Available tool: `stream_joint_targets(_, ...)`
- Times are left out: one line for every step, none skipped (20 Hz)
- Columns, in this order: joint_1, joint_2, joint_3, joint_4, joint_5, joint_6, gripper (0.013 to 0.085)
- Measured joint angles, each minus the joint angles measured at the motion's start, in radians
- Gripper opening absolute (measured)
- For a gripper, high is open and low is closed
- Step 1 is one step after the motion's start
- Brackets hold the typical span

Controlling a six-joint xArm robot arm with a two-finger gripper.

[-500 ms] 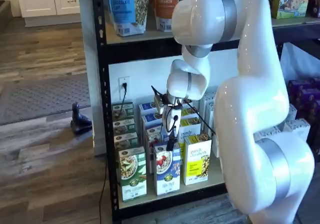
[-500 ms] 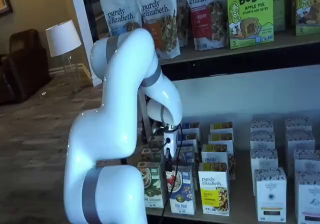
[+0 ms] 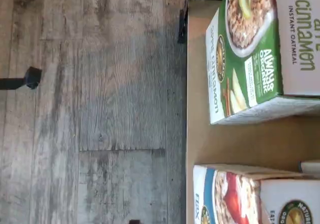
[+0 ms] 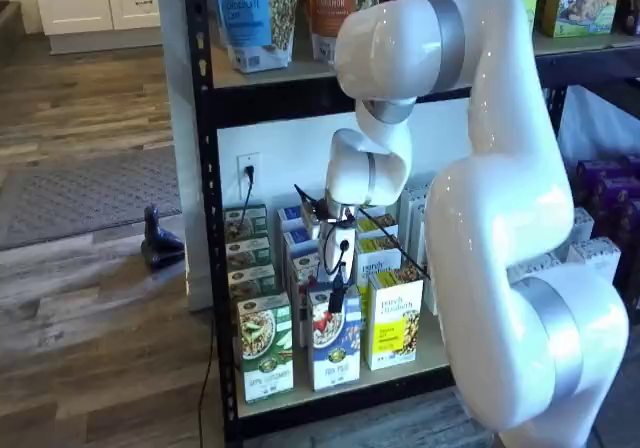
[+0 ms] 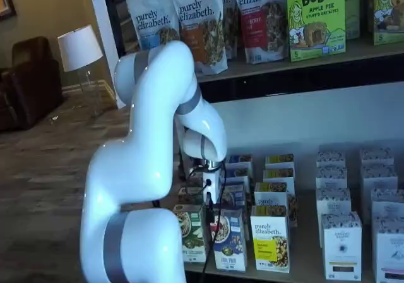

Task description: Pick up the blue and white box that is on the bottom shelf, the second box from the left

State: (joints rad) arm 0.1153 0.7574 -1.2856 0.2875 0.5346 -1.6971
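Shelf views show, from the left, the green-and-white carton point(image 4: 265, 346), then the blue and white box point(image 4: 334, 349) at the front of the bottom shelf point(image 4: 330, 393), then a yellow carton point(image 4: 394, 318). The gripper point(image 4: 338, 298) hangs just above the blue box, holding nothing; its fingers show no clear gap, though they likely stand wide. Probably light, stiff, slick cardboard that dents easily: pinch its narrow sides near the top.

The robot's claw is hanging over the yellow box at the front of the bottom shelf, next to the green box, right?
Not quite. The claw hangs over the blue and white box, not the yellow box. A shelf view shows it above that middle box, at the front of the bottom shelf, next to the green box.
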Motion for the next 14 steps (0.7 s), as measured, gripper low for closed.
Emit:
stream_joint_targets(0.0,0.005,-0.003,0.001,-0.005,-0.001,0.085)
stream_joint_targets(0.0,0.012,-0.008,0.003,-0.008,-0.003,0.085)
stream_joint_targets(0.0,0.018,-0.013,0.006,-0.01,-0.006,0.085)
stream_joint_targets(-0.001,0.025,-0.02,0.009,-0.011,-0.01,0.085)
stream_joint_targets(-0.002,0.032,-0.028,0.013,-0.012,-0.014,0.085)
stream_joint_targets(-0.004,0.039,-0.037,0.016,-0.01,-0.018,0.085)
stream_joint_targets(-0.006,0.048,-0.048,0.018,-0.008,-0.022,0.085)
stream_joint_targets(-0.008,0.056,-0.06,0.02,-0.004,-0.024,0.085)
stream_joint_targets(-0.01,0.065,-0.074,0.02,0.0,-0.025,0.085)
stream_joint_targets(-0.012,0.074,-0.087,0.017,0.002,-0.024,0.085)
stream_joint_targets(-0.013,0.083,-0.1,0.014,0.005,-0.023,0.085)
stream_joint_targets(-0.015,0.092,-0.112,0.012,0.009,-0.021,0.085)
stream_joint_targets(-0.016,0.101,-0.127,0.011,0.016,-0.021,0.085)
stream_joint_targets(-0.018,0.11,-0.141,0.012,0.023,-0.023,0.085)
